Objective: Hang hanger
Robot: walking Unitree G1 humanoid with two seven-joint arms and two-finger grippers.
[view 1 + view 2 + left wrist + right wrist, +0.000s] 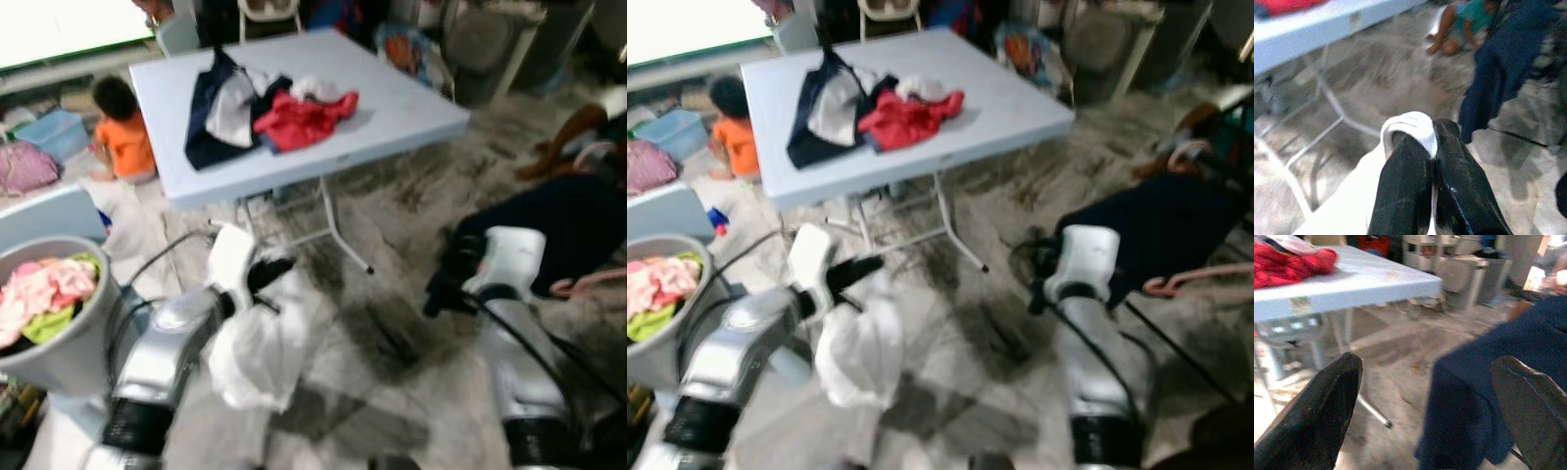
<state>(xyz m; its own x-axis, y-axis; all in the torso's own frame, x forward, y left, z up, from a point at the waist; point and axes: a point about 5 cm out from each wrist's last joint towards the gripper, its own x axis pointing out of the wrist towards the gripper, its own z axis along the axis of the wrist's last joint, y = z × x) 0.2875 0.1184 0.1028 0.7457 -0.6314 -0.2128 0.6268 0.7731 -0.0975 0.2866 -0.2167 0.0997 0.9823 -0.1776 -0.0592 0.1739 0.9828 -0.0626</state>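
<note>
At the lower left of the left eye view, the left gripper (263, 284) is clenched on a white garment (257, 348), which droops below it toward the floor; the left wrist view shows both black fingers (1403, 186) pinched on a white fold. At the right edge, a dark blue garment (578, 230) hangs beside a pink hanger (588, 284), which I judge to be the hanging spot. The right gripper (1427, 406) is spread wide, grasping nothing, facing that blue cloth. More clothes lie on the pale blue table (411, 108) at upper centre. Hanging seems not yet done: the white piece still needs carrying over and hooking up.
</note>
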